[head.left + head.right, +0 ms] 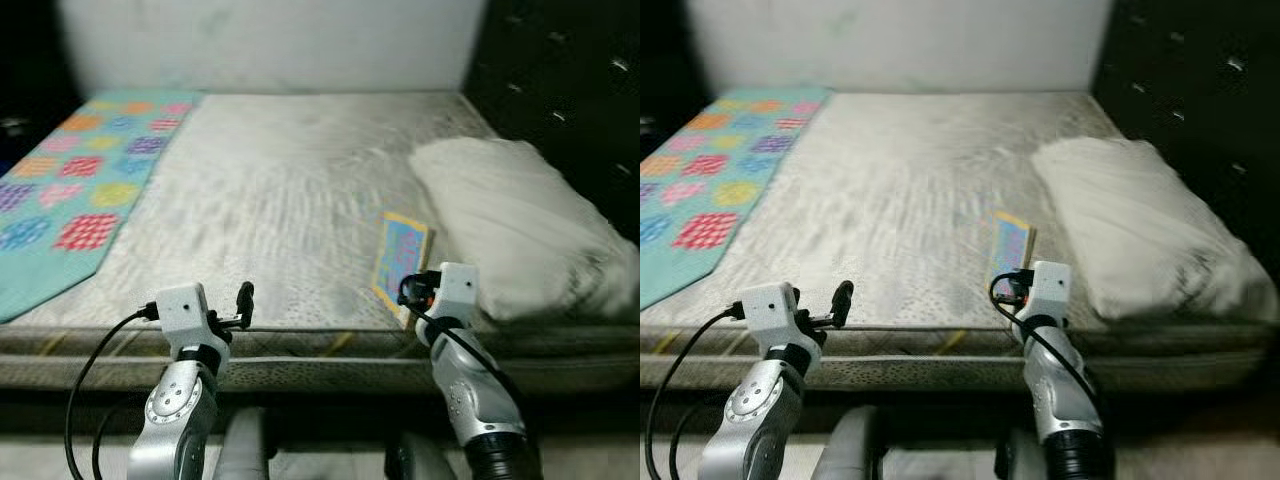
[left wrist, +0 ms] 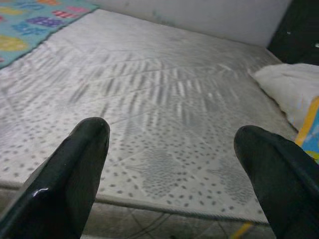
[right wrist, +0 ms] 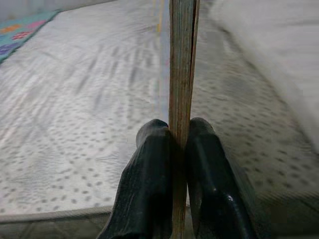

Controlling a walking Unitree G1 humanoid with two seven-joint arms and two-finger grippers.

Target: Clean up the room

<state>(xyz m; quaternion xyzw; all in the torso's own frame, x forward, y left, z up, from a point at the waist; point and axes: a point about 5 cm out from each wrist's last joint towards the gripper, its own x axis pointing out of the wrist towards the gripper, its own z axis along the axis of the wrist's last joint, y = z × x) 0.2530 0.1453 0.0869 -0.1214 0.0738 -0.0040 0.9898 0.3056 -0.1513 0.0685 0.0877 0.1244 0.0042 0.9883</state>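
Right gripper (image 3: 180,144) clamped on thin book (image 1: 401,255) at mattress (image 1: 270,190) near edge — left gripper (image 2: 172,164) spread wide, holding nothing.

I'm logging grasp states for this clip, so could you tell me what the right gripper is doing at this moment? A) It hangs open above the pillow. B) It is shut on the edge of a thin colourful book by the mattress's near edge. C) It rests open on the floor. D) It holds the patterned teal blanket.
B: in the right wrist view the right gripper has both fingers pressed against the book, which stands edge-on beside the pillow on the mattress.
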